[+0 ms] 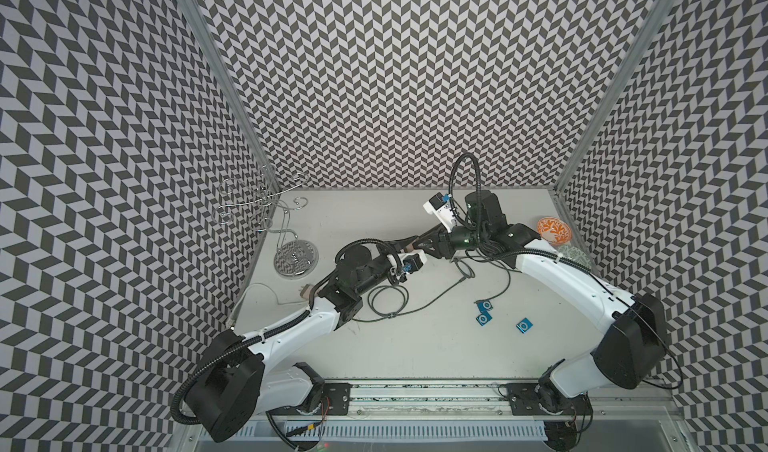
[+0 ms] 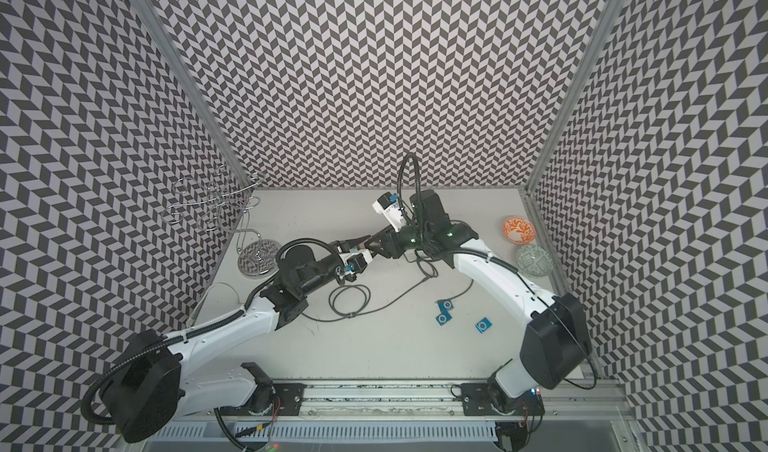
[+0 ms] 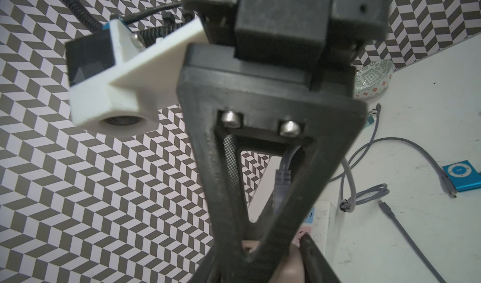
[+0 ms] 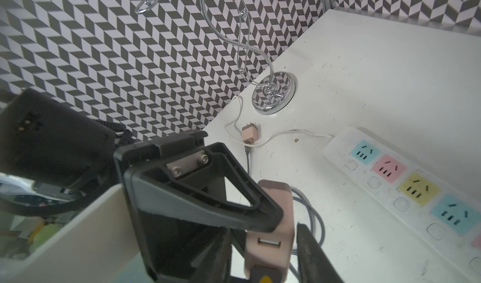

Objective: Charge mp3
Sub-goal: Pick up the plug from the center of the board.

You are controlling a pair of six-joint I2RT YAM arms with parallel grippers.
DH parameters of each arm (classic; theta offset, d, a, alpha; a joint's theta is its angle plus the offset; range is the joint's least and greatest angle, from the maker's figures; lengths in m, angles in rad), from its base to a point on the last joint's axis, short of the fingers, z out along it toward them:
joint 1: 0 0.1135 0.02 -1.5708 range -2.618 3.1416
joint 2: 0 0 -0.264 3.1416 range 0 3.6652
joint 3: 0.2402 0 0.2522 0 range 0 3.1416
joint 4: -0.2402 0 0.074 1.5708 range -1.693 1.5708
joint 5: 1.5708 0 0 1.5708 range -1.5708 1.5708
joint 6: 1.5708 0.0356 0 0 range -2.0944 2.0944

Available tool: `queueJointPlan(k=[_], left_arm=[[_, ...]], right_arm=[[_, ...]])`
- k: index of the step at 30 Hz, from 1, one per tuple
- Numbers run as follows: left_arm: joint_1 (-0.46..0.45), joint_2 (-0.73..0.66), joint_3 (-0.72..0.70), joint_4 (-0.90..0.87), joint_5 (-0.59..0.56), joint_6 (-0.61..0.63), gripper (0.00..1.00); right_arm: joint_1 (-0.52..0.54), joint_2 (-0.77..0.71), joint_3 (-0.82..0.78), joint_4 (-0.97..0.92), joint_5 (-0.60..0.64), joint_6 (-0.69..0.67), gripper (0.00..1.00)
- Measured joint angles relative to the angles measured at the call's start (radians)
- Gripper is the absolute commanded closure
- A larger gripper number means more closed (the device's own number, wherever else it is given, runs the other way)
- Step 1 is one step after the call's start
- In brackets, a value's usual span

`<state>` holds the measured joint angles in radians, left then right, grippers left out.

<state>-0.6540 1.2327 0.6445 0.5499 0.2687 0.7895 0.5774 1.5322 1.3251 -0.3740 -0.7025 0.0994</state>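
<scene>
White worktop [image 1: 415,354]: above its middle the left gripper [image 1: 409,245] clamps a pink charger [image 4: 270,211], the right gripper [image 3: 250,253] is closing on it; three blue players [image 1: 484,305] lie nearer its right edge.

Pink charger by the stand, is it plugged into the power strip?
No, the charger lies loose on the table, prongs bare, apart from the strip.

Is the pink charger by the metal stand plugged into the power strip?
Out: charger lies on the table, prongs bare, apart from the power strip.
</scene>
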Motion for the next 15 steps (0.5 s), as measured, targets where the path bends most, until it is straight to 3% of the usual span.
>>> queueJointPlan(k=[4, 7, 11, 15], left_arm=[[-0.002, 0.000, 0.005, -0.010, -0.026, 0.006, 0.93], [-0.003, 0.000, 0.006, -0.013, -0.042, 0.008, 0.93], [-0.003, 0.000, 0.006, -0.013, -0.057, 0.018, 0.93], [-0.003, 0.000, 0.006, -0.013, -0.063, 0.027, 0.93]], right_arm=[[-0.003, 0.018, 0.007, 0.006, -0.006, 0.014, 0.69], [-0.002, 0.039, 0.029, -0.008, -0.013, 0.021, 0.53], [0.005, 0.059, 0.050, -0.024, -0.022, 0.021, 0.49], [0.006, 0.060, 0.051, -0.030, -0.029, 0.018, 0.63]])
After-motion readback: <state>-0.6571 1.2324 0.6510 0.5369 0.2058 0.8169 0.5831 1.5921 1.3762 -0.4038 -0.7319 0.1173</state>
